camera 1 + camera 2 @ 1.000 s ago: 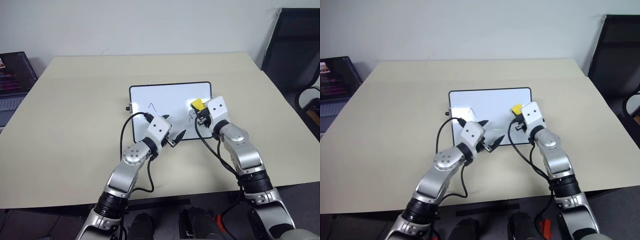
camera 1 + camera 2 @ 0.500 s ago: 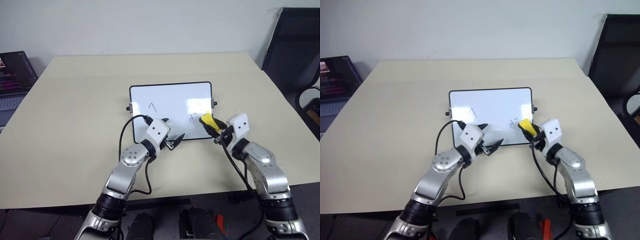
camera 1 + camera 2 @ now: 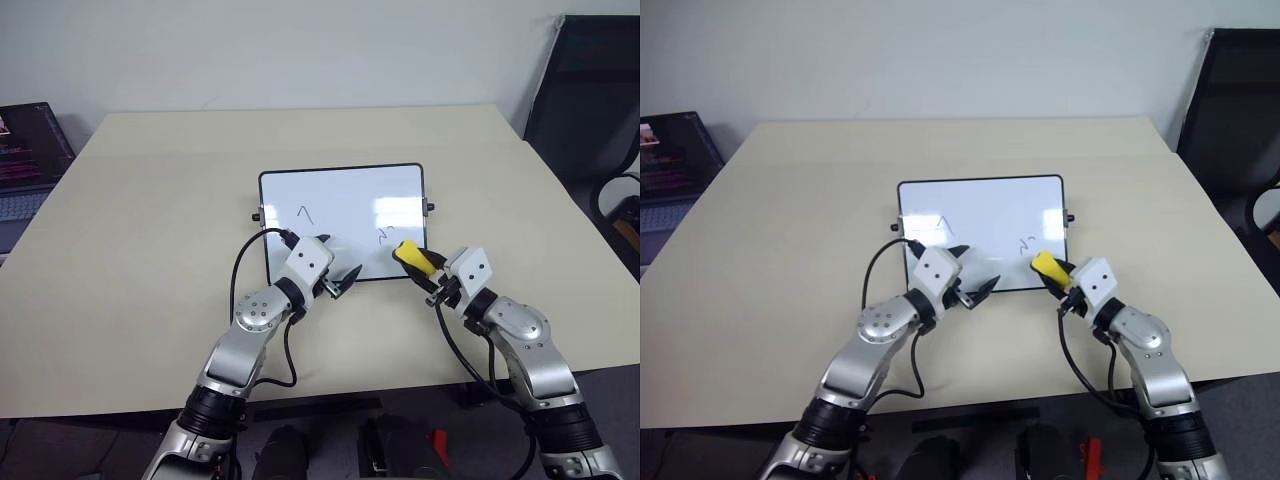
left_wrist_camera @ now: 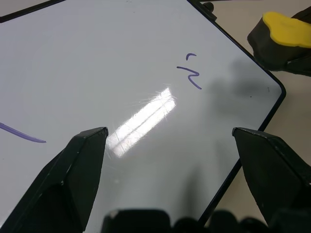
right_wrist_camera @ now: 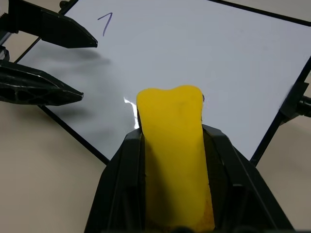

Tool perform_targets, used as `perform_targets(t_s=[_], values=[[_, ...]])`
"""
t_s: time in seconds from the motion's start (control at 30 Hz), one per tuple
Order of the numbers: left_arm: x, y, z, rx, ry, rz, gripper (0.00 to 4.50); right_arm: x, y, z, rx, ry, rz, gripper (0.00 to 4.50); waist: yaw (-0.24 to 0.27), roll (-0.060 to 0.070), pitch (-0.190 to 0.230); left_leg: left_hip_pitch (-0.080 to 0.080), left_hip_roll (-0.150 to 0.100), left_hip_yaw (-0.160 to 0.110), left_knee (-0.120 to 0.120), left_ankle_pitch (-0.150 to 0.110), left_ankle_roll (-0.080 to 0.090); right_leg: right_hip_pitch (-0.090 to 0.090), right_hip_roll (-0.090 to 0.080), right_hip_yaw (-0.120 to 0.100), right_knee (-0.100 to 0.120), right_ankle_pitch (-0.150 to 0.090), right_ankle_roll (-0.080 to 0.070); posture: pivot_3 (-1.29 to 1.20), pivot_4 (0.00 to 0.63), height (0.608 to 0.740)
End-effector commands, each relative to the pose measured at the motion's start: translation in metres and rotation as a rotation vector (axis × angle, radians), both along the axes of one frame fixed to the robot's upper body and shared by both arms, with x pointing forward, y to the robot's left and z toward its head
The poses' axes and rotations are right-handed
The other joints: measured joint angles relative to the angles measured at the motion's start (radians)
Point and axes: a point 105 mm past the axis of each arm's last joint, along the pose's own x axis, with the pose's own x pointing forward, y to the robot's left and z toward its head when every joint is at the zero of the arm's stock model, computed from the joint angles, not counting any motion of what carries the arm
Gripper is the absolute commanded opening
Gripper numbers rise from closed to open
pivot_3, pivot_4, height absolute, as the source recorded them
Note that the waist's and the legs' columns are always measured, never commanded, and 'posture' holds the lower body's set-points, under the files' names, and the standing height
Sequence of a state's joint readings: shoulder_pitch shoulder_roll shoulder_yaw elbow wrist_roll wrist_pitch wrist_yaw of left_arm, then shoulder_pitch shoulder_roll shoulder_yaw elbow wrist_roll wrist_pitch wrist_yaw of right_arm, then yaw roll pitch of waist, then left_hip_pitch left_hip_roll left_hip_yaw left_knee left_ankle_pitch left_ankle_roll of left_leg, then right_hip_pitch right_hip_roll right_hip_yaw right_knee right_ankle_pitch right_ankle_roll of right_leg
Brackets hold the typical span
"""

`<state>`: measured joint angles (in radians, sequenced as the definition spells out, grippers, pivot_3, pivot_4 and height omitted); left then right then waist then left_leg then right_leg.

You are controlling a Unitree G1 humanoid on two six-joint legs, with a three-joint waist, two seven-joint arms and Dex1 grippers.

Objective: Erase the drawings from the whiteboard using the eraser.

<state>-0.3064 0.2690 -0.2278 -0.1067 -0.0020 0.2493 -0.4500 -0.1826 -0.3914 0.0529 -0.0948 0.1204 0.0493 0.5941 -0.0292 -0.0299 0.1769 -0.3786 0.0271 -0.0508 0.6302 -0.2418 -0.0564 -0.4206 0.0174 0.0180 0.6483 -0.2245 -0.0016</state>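
Right wrist view puts the essential thing nearest: the eraser [image 5: 176, 155], a yellow block, is pinched between the two black fingers of the right gripper [image 3: 1064, 283], its long axis running along the fingers and its free end pointing out over the board. In the head views that gripper sits at the near right corner of the whiteboard [image 3: 340, 195], with the eraser's tip just at or over the board's near edge; whether it touches the surface I cannot tell.

The left gripper [image 3: 340, 280] sits at the board's near edge, closer to the near left corner, with its fingers spread wide and nothing between them. The left wrist view shows the glossy white surface between those open fingers.

The whiteboard itself lies flat around the middle of the table [image 3: 150, 200], long side across.

Beyond the right gripper, still on the right half of the board, are the small squiggles [image 3: 383, 236]. They lie just ahead of the eraser's tip and slightly toward the board's centre, so the right arm is plainly the nearer one. The caret mark [image 3: 305, 213] lies on the left half, beyond the left gripper and well apart from the eraser.

My reading is that the next wipe should run forward from the near right corner onto the squiggles, then across to the caret.
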Motion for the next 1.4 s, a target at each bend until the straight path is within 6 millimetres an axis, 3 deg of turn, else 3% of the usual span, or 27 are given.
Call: perform_targets(t_s=[0.03,0.3,0.57,0.8,1.1,1.4], values=[[-0.001,0.001,0.013,-0.02,-0.053,-0.006,4.5,0.0,0.001,0.012,-0.003,-0.061,0.008,1.22,0.0,0.0,0.0,0.0,0.0,0.0,0.0,0.0,0.0,0.0,0.0,0.0,0.0,0.0,0.0,0.0,0.15,0.74],[0.001,0.001,0.013,-0.018,-0.053,-0.009,4.5,0.007,0.005,0.026,0.017,-0.114,-0.023,1.22,-0.001,0.0,0.0,0.0,0.0,0.0,0.0,0.0,0.0,0.0,0.0,0.0,0.001,0.0,0.0,0.0,0.15,0.74],[0.002,-0.002,0.014,-0.014,-0.062,-0.021,4.5,0.038,0.038,0.039,0.021,-0.181,-0.046,1.22,-0.001,0.0,0.0,0.001,0.0,0.0,0.0,0.0,0.0,0.0,0.0,0.0,0.002,0.0,0.0,0.0,0.15,0.74],[0.002,0.002,0.017,-0.014,-0.069,-0.007,4.5,0.062,0.033,0.026,-0.081,-0.102,-0.137,1.22,0.003,0.0,0.0,0.0,0.0,0.0,0.0,0.0,0.0,0.0,0.0,0.0,0.0,0.0,0.0,0.0,0.15,0.74],[0.001,0.005,0.02,-0.018,-0.074,0.015,4.5,0.051,0.034,0.003,-0.166,0.009,-0.123,1.22,0.002,0.0,0.0,0.002,0.0,0.0,0.001,0.0,0.0,0.001,0.0,0.0,0.003,0.0,0.0,0.0,0.15,0.74],[0.0,0.009,0.018,-0.015,-0.069,0.027,4.5,0.034,0.011,-0.017,-0.208,0.074,-0.158,1.22,0.001,0.0,0.0,0.003,0.0,0.0,0.001,0.0,0.0,0.001,0.0,0.0,0.003,0.0,0.0,0.0,0.15,0.74]])
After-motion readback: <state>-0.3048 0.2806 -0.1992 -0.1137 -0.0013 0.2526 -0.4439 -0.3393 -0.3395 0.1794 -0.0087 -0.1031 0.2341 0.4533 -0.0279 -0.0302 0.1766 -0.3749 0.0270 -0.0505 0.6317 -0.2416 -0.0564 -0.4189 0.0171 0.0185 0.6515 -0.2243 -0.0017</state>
